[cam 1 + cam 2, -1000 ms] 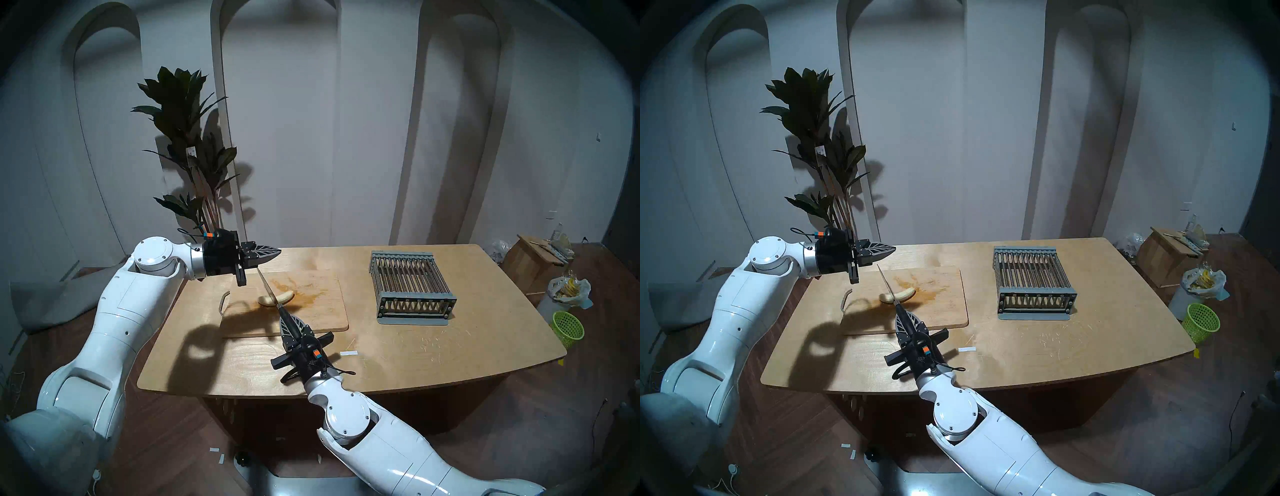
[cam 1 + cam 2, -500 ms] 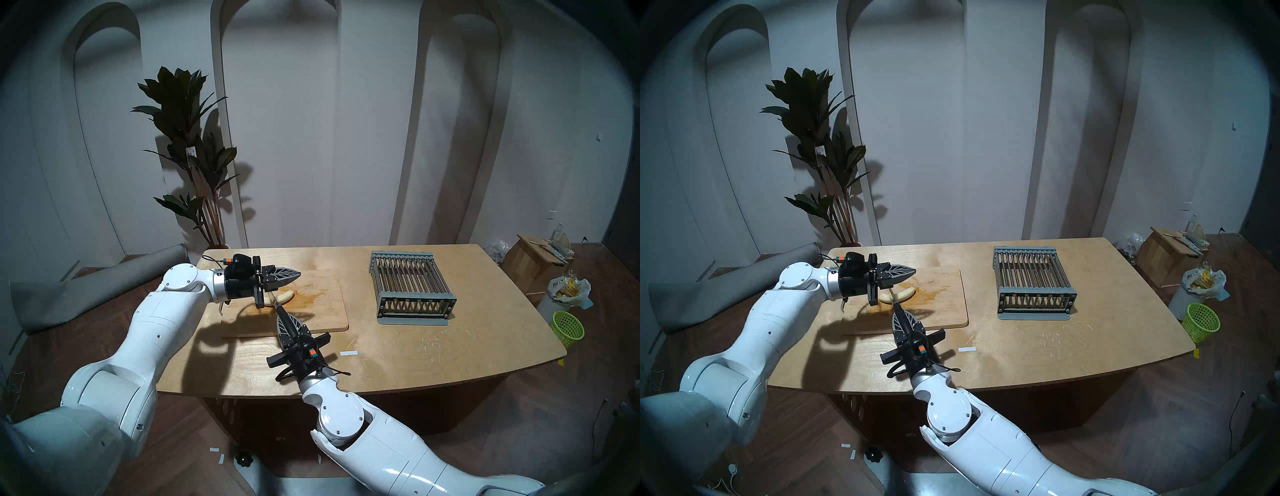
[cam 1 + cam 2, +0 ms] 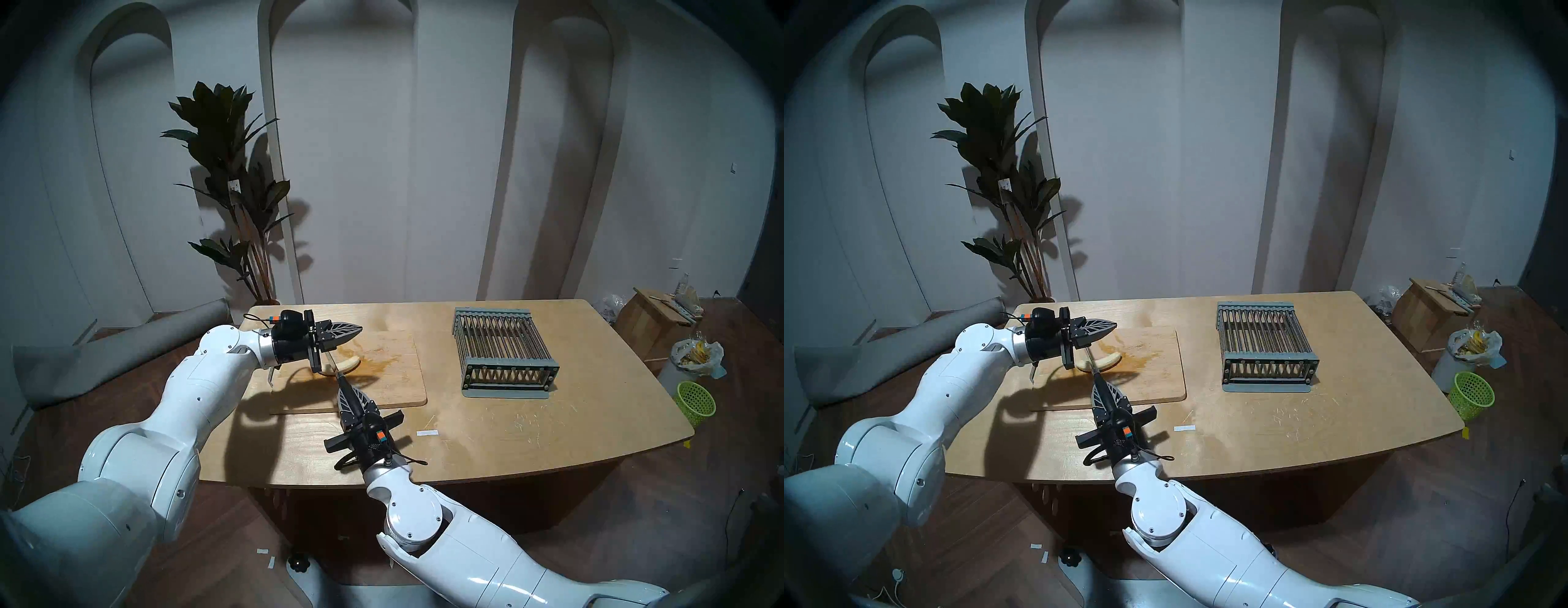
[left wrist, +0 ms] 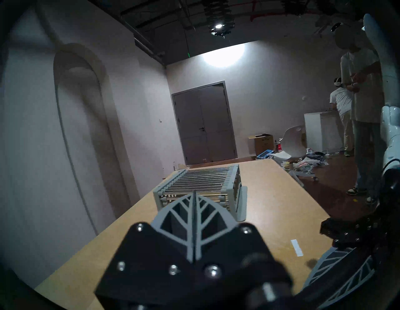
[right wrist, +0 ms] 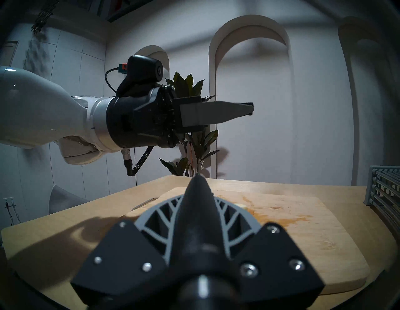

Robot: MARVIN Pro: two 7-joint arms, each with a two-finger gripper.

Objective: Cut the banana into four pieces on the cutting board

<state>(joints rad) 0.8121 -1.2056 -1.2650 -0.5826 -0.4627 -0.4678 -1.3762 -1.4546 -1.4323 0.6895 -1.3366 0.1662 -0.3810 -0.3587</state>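
Observation:
The peeled banana (image 3: 350, 363) (image 3: 1110, 360) lies on the stained middle of the cutting board (image 3: 399, 386) (image 5: 303, 229). My right gripper (image 3: 343, 385) (image 5: 195, 191) is shut on a knife's black handle at the board's near edge. The thin blade (image 3: 332, 364) (image 3: 1091, 361) crosses the banana's left part; how deep it sits I cannot tell. My left gripper (image 3: 359, 327) (image 3: 1114, 326) (image 4: 194, 193) hangs shut and empty above the board's far left, just over the blade. Its body hides the blade's tip.
A grey bar rack (image 3: 505, 352) (image 4: 199, 186) stands on the table's right half. A white paper strip (image 3: 427, 433) lies near the front. A plant (image 3: 229, 170) stands behind the table, a green basket (image 3: 695, 401) on the floor at right. Two people (image 4: 363, 97) stand beyond.
My left arm dropped from high at the table's left and reached over the board, then drew slightly back. The right arm with the knife shifted a little left.

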